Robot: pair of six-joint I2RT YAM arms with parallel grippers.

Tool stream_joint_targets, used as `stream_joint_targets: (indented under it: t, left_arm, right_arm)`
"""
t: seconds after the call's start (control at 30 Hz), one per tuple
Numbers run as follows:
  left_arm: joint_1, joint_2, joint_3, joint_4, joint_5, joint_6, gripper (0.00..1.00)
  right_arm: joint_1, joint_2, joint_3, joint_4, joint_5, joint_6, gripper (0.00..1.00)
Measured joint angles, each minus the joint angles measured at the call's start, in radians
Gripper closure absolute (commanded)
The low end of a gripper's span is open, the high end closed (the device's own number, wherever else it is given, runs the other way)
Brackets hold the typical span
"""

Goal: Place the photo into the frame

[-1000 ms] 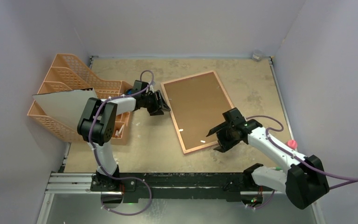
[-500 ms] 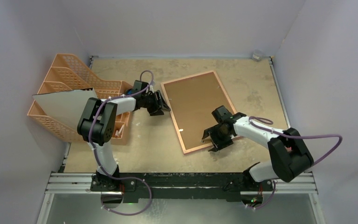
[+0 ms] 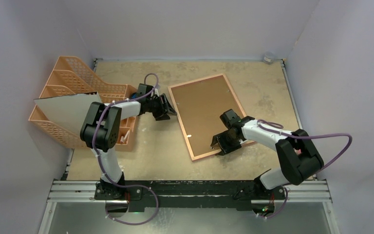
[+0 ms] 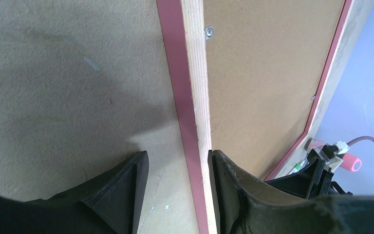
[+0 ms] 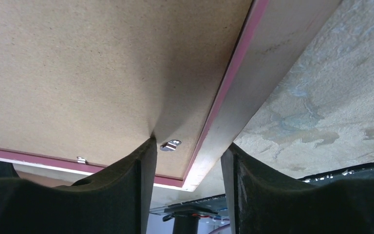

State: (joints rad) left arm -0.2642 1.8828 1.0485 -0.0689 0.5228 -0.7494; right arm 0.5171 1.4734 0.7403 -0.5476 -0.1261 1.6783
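The frame (image 3: 181, 119) lies face down in the middle of the table, its thin pink border around the brown backing board (image 3: 205, 109). The photo is hidden. My left gripper (image 3: 167, 108) is open and straddles the frame's left edge near the far corner. In the left wrist view (image 4: 177, 190) one finger is on the backing board (image 4: 263, 73) and one on the table, with the pale wood rim (image 4: 195, 97) between them. My right gripper (image 3: 222, 145) is open over the frame's near edge, close to the near left corner. In the right wrist view (image 5: 187, 185) its left finger (image 5: 136, 180) touches the backing board beside a metal tab (image 5: 170, 145).
An orange mesh file rack (image 3: 73, 80) stands at the left, holding a greyish-white sheet with an angled edge (image 3: 68, 111). A small jar (image 3: 269, 57) sits in the far right corner. Walls close in three sides. A metal rail (image 3: 190, 190) runs along the near edge.
My right arm has folded in and swung left, bringing its gripper down over the frame's near edge, with the jaws narrower. My left gripper shifted slightly.
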Motion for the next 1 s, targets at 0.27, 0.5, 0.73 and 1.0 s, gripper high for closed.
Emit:
stream_joint_targets:
  t: [0.27,0.5,0.73,1.0]
  left_arm:
    - [0.004,0.0,0.0,0.0,0.006,0.0,0.49]
    - [0.008,0.0,0.0,0.0,0.009,0.0,0.49]
    - [0.008,0.0,0.0,0.0,0.016,0.0,0.48]
    - [0.008,0.0,0.0,0.0,0.021,0.0,0.48]
  right_arm:
    - [0.0,0.003,0.0,0.0,-0.006,-0.043,0.53]
    - [0.0,0.009,0.001,0.009,-0.018,-0.127,0.54]
    - [0.0,0.036,0.025,0.012,-0.024,-0.206,0.66]
    - [0.0,0.04,0.033,0.015,-0.018,-0.245,0.83]
